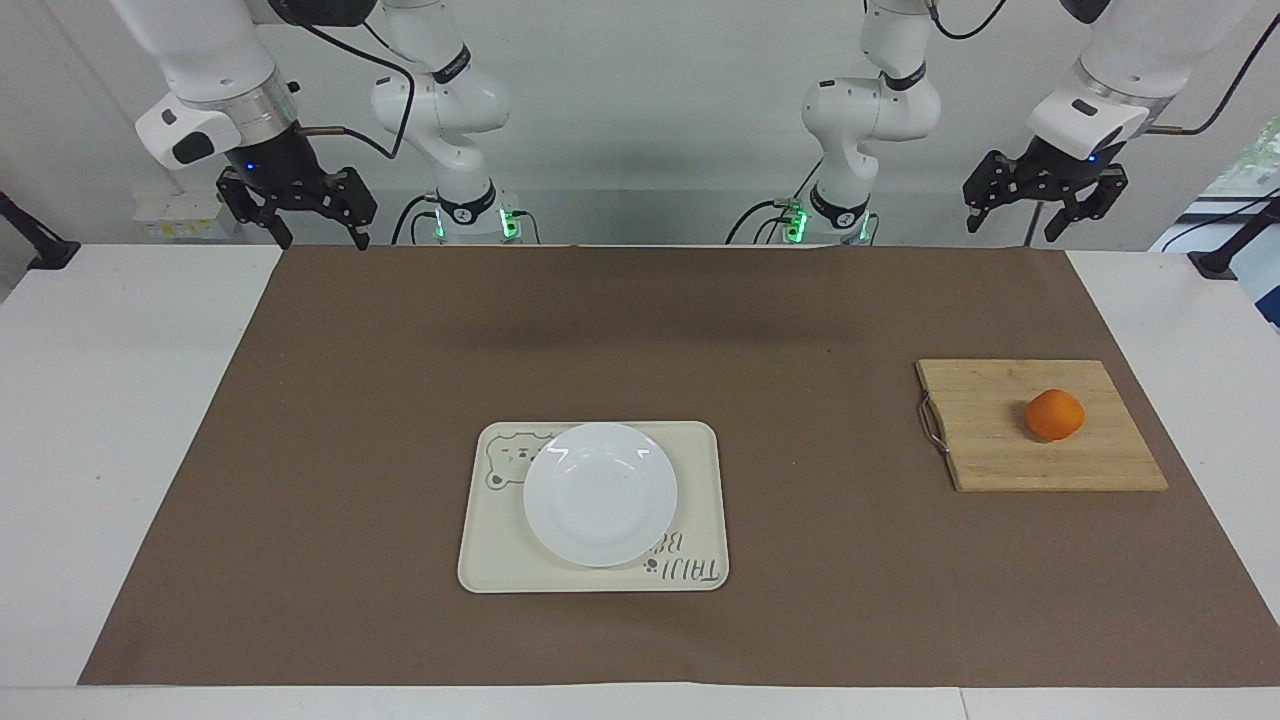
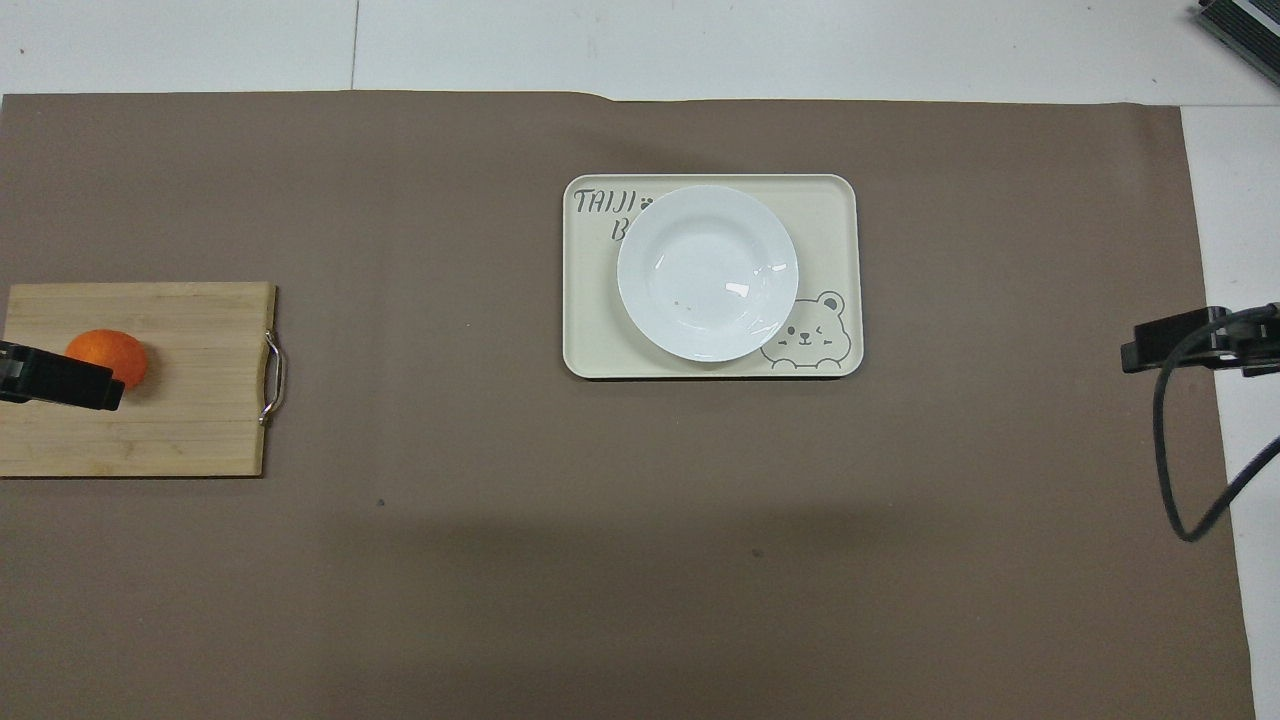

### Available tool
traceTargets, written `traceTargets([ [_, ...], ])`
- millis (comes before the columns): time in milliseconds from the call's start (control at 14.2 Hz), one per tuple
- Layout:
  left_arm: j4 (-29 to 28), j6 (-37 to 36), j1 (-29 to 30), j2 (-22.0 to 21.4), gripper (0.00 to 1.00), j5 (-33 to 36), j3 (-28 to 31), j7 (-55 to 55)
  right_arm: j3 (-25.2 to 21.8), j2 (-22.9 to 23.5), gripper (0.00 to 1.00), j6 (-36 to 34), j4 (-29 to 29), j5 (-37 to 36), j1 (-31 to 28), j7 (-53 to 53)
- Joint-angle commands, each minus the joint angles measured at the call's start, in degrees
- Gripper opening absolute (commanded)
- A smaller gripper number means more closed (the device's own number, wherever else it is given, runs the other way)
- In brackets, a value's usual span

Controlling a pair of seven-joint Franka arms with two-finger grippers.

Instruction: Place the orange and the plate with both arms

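Orange (image 1: pixel 1054 414) sits on your cutting board (image 1: pixel 1000 460) toward the left arm's end; plate (image 1: pixel 600 493) on the bear tray (image 1: pixel 690 450) mid-worktop — left claw (image 1: pixel 1045 222) and right claw (image 1: pixel 298 225) both spread, empty, raised.

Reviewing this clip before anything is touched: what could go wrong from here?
1. The orange is round and lies loose on the cutting board; a slightly off-centre pinch by the open left gripper could roll it away.
2. The plate is glossy, shallow and flat on the tray; the open right gripper may slip off the rim or drag the tray.
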Motion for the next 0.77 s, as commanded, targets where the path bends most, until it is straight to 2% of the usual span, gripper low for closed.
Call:
traceTargets([
  [0, -2.09, 1.23, 0.5, -1.67, 1.0, -0.75, -0.29, 0.29, 0.19, -1.22, 1.0, 0.24, -1.37, -0.05, -0.5, -1.14],
  [704, -1.48, 1.32, 0.58, -1.41, 1.0, -0.31, -0.38, -0.33, 0.19, -1.22, 1.0, 0.24, -1.37, -0.05, -0.5, -1.14],
])
